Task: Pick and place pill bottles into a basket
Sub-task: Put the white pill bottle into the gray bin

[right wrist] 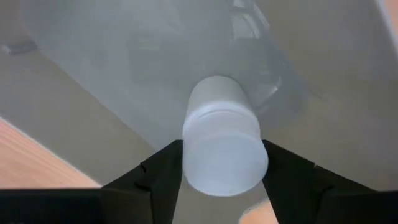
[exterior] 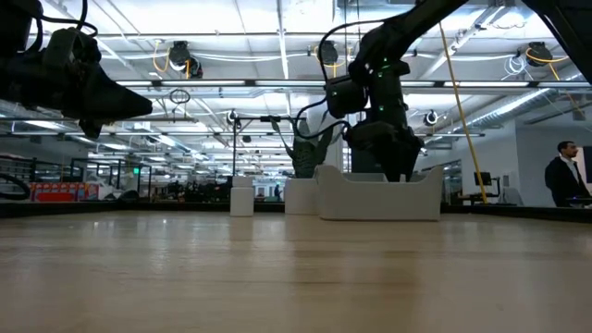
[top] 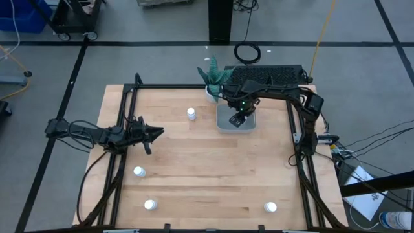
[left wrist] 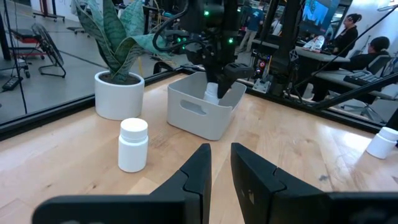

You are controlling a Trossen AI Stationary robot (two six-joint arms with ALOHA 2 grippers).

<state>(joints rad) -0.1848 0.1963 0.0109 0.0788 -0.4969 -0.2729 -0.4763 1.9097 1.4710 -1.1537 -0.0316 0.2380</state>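
Note:
My right gripper [top: 238,118] points down into the pale basket [top: 223,122] at the table's far middle, shut on a white pill bottle [right wrist: 222,149]. The left wrist view shows that bottle [left wrist: 212,93] inside the basket. Several more pill bottles stand upright on the wood: one [top: 191,114] left of the basket and three [top: 138,171] [top: 150,204] [top: 270,207] nearer the front. My left gripper [top: 158,133] waits level at the table's left, fingers nearly together, nothing between them. My right gripper has the pill bottle between its two fingers [right wrist: 163,177], which lie against the bottle's two opposite sides [right wrist: 186,155]. The fingers come from above, pointing down along the bottle. Its far end points down into the basket; whether that end touches the basket's floor, I cannot tell.
A white plant pot [top: 210,90] with green leaves stands just behind the basket's far left corner. Dark frame rails [top: 123,129] run along the table's left, right and far edges. People sit beyond the table's right side.

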